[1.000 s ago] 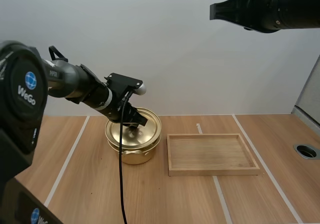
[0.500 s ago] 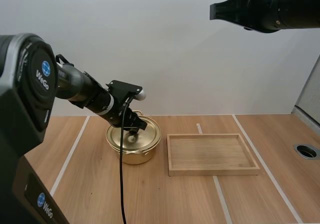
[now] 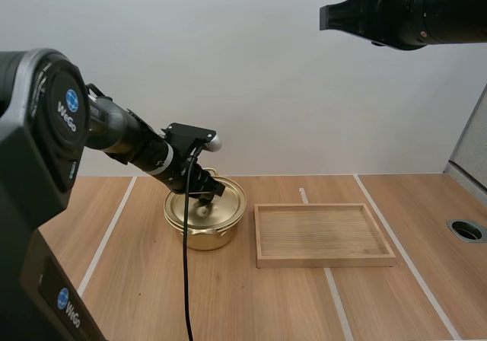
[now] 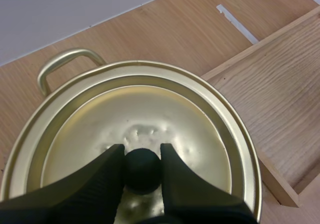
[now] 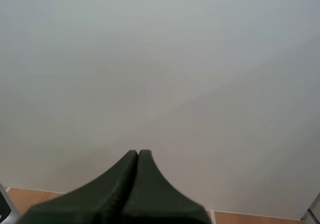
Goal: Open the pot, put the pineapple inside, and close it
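Lid-on step is on: my left gripper (image 4: pixel 142 153) is clamped on the black knob (image 4: pixel 142 171), squeezed between its fingers. Right below, the lid (image 4: pixel 150 109) sits flat on the gold pot (image 3: pixel 205 238), so what's inside is hidden. Next up is probably letting go of the knob. Just past the pot, the wooden tray (image 3: pixel 323 261) holds nothing. The right gripper (image 5: pixel 137 156), fingers together, hangs well away.

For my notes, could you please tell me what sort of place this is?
Likely a robot lab bench rather than a kitchen: a wooden table marked with pale lines, a gold pot beside a wooden tray, and my left hand gripping the pot's lid.
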`<state>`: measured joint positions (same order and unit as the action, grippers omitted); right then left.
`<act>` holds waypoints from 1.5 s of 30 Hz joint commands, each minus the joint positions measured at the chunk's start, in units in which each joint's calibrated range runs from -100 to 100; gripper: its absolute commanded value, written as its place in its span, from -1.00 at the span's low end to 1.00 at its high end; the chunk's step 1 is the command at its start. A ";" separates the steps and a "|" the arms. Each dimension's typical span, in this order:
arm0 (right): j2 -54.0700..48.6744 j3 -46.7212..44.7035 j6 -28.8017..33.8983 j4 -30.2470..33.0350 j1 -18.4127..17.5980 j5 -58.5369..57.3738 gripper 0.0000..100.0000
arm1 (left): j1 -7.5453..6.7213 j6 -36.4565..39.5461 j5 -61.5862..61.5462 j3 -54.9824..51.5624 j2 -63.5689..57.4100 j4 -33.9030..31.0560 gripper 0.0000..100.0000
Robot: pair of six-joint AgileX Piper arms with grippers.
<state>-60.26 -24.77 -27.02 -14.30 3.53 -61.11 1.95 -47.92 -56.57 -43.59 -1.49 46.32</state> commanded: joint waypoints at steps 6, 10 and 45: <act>-0.68 -0.16 0.15 -0.07 0.21 0.35 -1.00 | -0.18 0.42 -5.11 -0.69 2.06 -1.47 -1.00; -0.68 -0.16 0.15 -0.07 0.21 0.35 -1.00 | -0.18 0.55 -6.02 -0.69 2.06 -1.47 -0.63; -0.68 -0.16 0.15 0.91 0.21 0.35 -1.00 | -0.18 8.27 18.75 1.13 -33.29 1.84 1.00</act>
<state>-60.26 -24.77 -27.02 -14.19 3.53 -61.11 1.88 -40.80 -43.43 -42.79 -31.03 46.92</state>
